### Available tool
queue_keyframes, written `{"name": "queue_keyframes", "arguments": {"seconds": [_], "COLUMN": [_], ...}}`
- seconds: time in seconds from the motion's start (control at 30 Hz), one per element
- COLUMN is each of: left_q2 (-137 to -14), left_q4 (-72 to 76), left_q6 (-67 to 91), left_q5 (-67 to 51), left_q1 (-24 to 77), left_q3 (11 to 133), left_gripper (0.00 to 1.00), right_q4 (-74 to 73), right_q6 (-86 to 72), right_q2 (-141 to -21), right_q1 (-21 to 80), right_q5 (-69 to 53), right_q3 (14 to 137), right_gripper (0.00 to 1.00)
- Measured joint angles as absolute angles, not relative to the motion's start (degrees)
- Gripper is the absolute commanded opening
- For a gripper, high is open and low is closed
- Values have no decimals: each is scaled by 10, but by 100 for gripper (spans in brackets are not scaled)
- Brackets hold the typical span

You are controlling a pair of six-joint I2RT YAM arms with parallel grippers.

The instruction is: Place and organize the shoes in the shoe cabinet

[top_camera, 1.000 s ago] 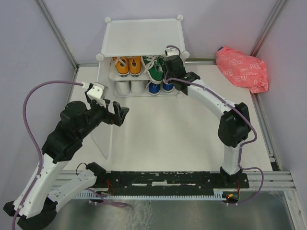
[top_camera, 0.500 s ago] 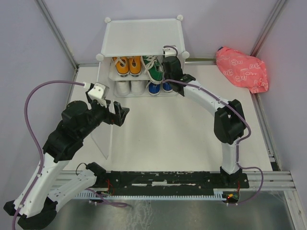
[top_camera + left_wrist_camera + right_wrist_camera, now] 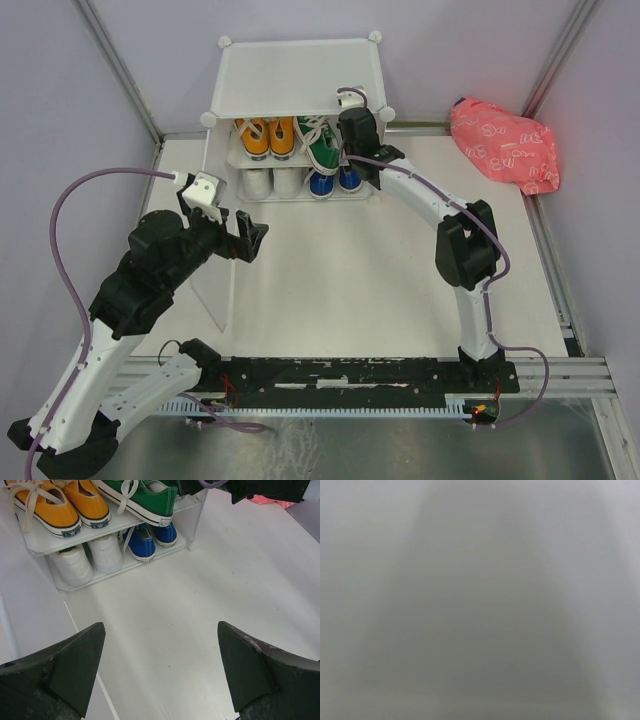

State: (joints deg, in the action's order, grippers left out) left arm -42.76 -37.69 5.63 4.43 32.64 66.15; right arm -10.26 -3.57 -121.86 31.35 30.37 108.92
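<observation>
shoe cabinet [image 3: 296,76]: translucent white panels, round corner knobs, far end of matte white table [image 3: 350,270]. Left wrist view shows canvas pairs inside: orange shoes [image 3: 60,505], green shoes [image 3: 145,500] on shelf; white shoes [image 3: 90,560], blue shoes [image 3: 145,542] below. left gripper [image 3: 160,670] spread wide, empty. right gripper [image 3: 355,128] at cabinet's top right; its own view is grey blur, can't tell its grip

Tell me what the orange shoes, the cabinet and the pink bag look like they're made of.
Orange shoes: likely canvas, matte woven look, with white rubbery soles.
Cabinet: probably plastic, smooth white panels joined by round corner pieces.
Pink bag: soft and crumpled, fabric or thin plastic; can't tell which.
</observation>
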Motion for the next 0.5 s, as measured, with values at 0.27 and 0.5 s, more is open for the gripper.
{"name": "queue_keyframes", "arguments": {"seconds": [0.27, 0.5], "left_q2": [-432, -436], "left_q4": [-377, -377], "left_q6": [56, 57], "left_q5": [44, 44], "left_q1": [326, 326], "left_q3": [662, 662], "left_gripper": [99, 99], "right_q4": [2, 21], "right_q6": [-47, -46], "right_q2": [-1151, -1074], "right_q1": [305, 296], "right_q5": [246, 189], "right_q3": [944, 850], "right_gripper": [71, 72]}}
